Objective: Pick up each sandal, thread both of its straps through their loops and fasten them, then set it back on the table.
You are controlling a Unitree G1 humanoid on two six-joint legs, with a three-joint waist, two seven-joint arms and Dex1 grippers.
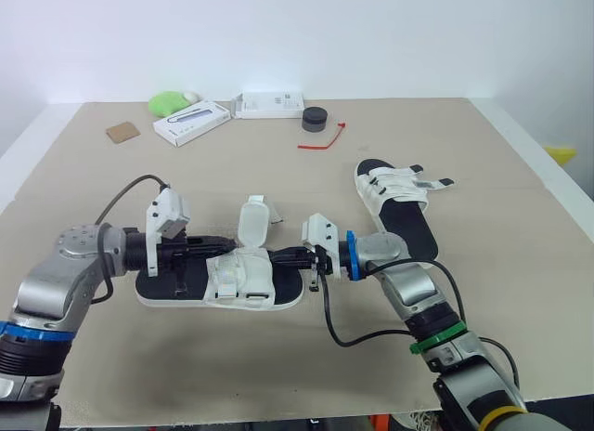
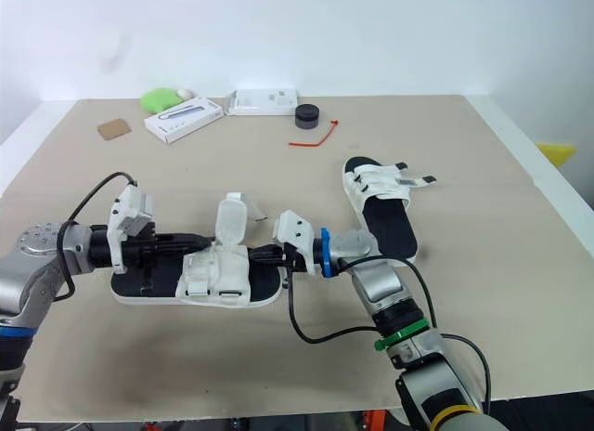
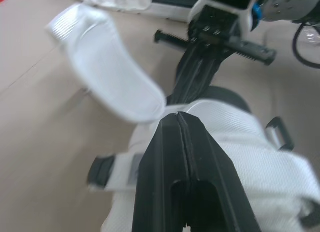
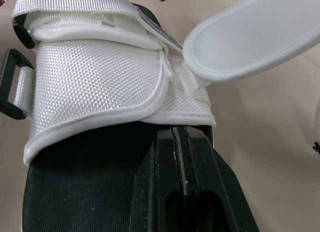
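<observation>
The near sandal [image 1: 176, 290], with a black footbed and white mesh straps, lies flat on the table in front of me. One of its straps [image 1: 252, 219] stands open, flapped up at the far side. My left gripper [image 1: 223, 241] comes in over the heel end, fingers shut, its tip against the wide mesh strap [image 3: 235, 137]. From the toe end my right gripper [image 1: 274, 257] points the opposite way, fingers shut, its tip [image 4: 181, 129] tucked at the strap's lower edge over the footbed. A second sandal [image 1: 399, 203] lies to the right with its straps laid across.
Along the table's far side sit a green object [image 1: 169, 102], two white boxes [image 1: 191, 122] [image 1: 269, 104], a black round puck [image 1: 315, 118], a red tie [image 1: 325, 138] and a brown card piece [image 1: 122, 131]. Cables hang from both wrists.
</observation>
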